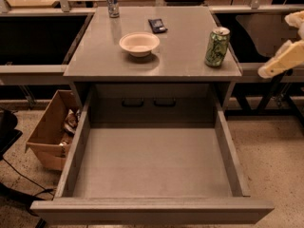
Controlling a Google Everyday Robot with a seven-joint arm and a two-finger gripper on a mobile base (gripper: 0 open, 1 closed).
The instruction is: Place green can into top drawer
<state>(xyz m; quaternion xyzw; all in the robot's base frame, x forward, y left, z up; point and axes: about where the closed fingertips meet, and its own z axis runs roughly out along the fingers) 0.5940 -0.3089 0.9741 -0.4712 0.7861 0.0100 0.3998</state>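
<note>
The mottled green drink can [217, 46] stands upright near the right edge of the grey table [180, 61], handy for the cream hand [274, 45], which hangs just beside it, spread and gripping nothing. The wide grey top drawer [152, 209] gapes open below, bare inside and ready for the can.

Green can [217, 47]: green spotty sides, shiny silver top; stands up straight on the right side of the cabinet top [180, 56].
Top drawer [152, 211]: big grey box, pulled wide open.
Gripper [284, 61]: right of the can, not touching.
</note>
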